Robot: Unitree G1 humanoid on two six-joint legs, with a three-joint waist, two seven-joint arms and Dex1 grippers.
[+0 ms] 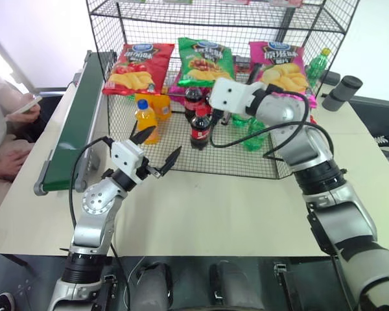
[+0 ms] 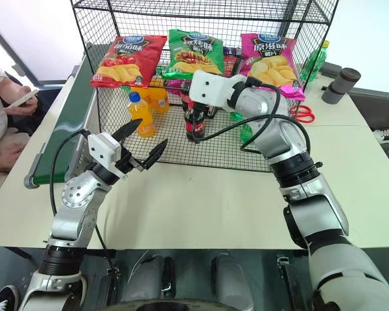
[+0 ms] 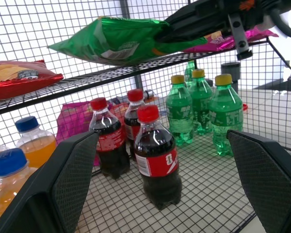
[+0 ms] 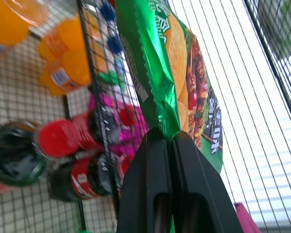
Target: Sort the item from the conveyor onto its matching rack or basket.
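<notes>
The item, a glossy green crisp bag (image 1: 205, 59), lies on the rack's (image 1: 246, 19) middle shelf between a red bag (image 1: 137, 68) and a pink bag (image 1: 282, 65). My right gripper (image 4: 169, 141) reaches into the rack and is shut on the green bag's near sealed edge. My left gripper (image 1: 157, 142) is held open above the table just in front of the rack's lower tier, with nothing between its fingers. The conveyor (image 1: 78, 123), a dark-green belt, runs along the table's left side with no item on it.
On the rack's bottom tier stand cola bottles (image 1: 200, 126), orange drink bottles (image 1: 146, 120) and green bottles (image 1: 253, 133). A seated person (image 1: 6, 123) holding a phone is left of the conveyor. Two dark cylinders (image 1: 342, 91) and red scissors (image 2: 301, 113) lie right of the rack.
</notes>
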